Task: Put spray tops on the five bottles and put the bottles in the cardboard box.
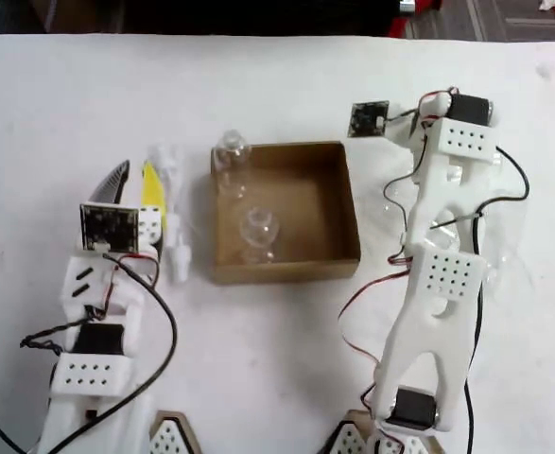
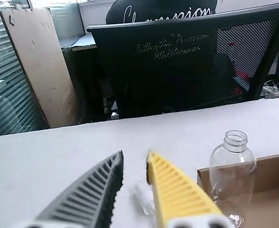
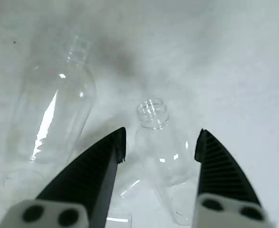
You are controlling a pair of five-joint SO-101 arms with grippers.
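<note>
my right gripper [image 3: 161,135] hangs over the white table [image 3: 234,52] with its two black ribbed fingers [image 3: 94,175] spread wide. a small clear bottle [image 3: 158,154] lies on the table in the gap between them, uncapped, its open neck pointing away from the gripper. i can't tell whether either finger touches it. a longer clear bottle [image 3: 53,118], also without a top, lies just beside it, outside the fingers.

Spray top [image 2: 143,198] partly behind fingers [image 2: 177,194]
</note>
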